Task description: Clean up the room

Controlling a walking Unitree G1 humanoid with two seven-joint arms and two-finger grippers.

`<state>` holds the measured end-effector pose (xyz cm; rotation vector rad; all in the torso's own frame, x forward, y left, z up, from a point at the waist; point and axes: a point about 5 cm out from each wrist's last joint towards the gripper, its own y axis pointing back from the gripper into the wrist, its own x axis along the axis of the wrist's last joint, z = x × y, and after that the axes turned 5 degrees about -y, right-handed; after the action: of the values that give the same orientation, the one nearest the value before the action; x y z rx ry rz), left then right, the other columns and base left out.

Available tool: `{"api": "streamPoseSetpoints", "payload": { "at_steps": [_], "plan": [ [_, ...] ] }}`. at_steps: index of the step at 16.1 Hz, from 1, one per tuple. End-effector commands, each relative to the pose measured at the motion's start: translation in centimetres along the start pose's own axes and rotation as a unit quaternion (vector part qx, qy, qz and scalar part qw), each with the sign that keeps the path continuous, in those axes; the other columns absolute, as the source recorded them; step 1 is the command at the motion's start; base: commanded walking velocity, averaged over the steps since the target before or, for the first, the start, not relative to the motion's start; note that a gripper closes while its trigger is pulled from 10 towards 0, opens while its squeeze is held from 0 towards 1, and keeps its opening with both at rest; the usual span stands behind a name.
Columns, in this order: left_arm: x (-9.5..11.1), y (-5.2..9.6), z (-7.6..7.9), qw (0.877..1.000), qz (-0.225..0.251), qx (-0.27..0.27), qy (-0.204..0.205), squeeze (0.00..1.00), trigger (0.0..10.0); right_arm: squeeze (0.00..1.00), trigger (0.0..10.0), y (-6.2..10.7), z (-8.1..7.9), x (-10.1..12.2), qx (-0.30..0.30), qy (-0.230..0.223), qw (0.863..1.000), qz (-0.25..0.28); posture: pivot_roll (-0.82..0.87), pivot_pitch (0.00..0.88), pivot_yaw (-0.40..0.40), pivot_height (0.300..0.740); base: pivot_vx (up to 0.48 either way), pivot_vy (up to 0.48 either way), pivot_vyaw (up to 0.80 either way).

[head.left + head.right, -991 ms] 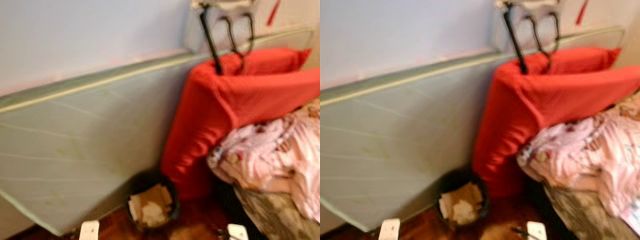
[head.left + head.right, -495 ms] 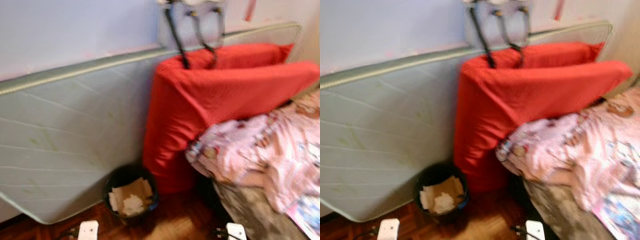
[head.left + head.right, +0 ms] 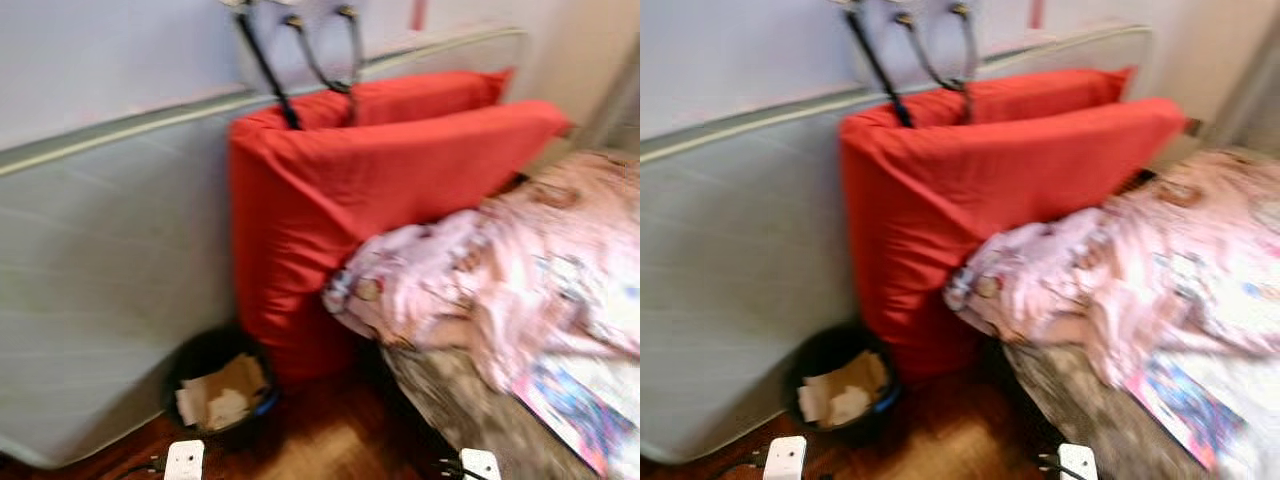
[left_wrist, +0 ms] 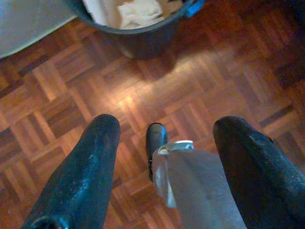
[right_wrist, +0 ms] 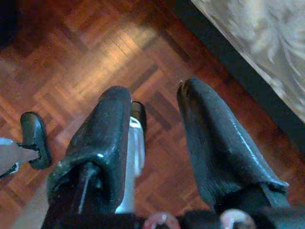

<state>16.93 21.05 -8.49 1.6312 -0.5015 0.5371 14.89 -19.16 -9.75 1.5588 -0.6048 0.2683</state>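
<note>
A black waste bin (image 3: 218, 390) holding crumpled paper and cardboard stands on the wooden floor, between a leaning mattress and a big red cushion (image 3: 350, 190). A crumpled pink patterned blanket (image 3: 500, 270) lies heaped on the bed at the right. Both arms hang low. In the left wrist view my left gripper (image 4: 167, 124) is open above the parquet, with the bin (image 4: 138, 19) just beyond its fingers. My right gripper (image 5: 155, 90) is open over the floor beside the bed's edge (image 5: 248, 43), holding nothing.
A grey-green mattress (image 3: 100, 280) leans along the wall at the left. A bag with black straps (image 3: 300, 50) hangs above the red cushion. A colourful printed sheet (image 3: 575, 405) lies on the bed's near corner. Parquet floor (image 3: 320, 440) lies open before the bin.
The whole picture has slid left, so the camera has turned right: more of the bed and blanket shows now. Bin, cushion and mattress have not moved.
</note>
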Motion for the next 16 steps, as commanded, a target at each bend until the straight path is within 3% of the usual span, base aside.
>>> {"api": "streamPoseSetpoints", "payload": {
  "at_steps": [1,4,9,16],
  "plan": [
    [-3.4,1.0,0.3,0.998,-0.031,-0.004,-0.055,0.00,10.0,0.00,10.0,-0.1,-0.3,1.1,0.064,0.038,0.997,0.005,0.12,0.000,-0.154,0.740,0.000,0.000,-0.70],
    [-3.5,1.1,0.5,0.998,-0.036,-0.004,-0.054,0.00,10.0,0.00,10.0,-0.1,-0.3,1.0,0.064,0.043,0.997,0.001,0.14,0.000,-0.169,0.740,0.000,0.000,-0.71],
    [-3.9,1.1,1.5,0.999,-0.039,0.012,-0.010,0.00,10.0,0.00,10.0,0.0,0.7,1.2,0.065,0.066,0.996,-0.006,0.21,0.000,-0.281,0.740,0.000,0.000,-0.70],
    [-4.9,1.5,2.2,0.998,-0.057,0.013,0.000,0.00,10.0,0.00,10.0,0.3,1.6,0.5,0.054,0.058,0.997,-0.015,0.20,0.000,-0.292,0.740,0.000,0.000,-0.70]
  ]
}}
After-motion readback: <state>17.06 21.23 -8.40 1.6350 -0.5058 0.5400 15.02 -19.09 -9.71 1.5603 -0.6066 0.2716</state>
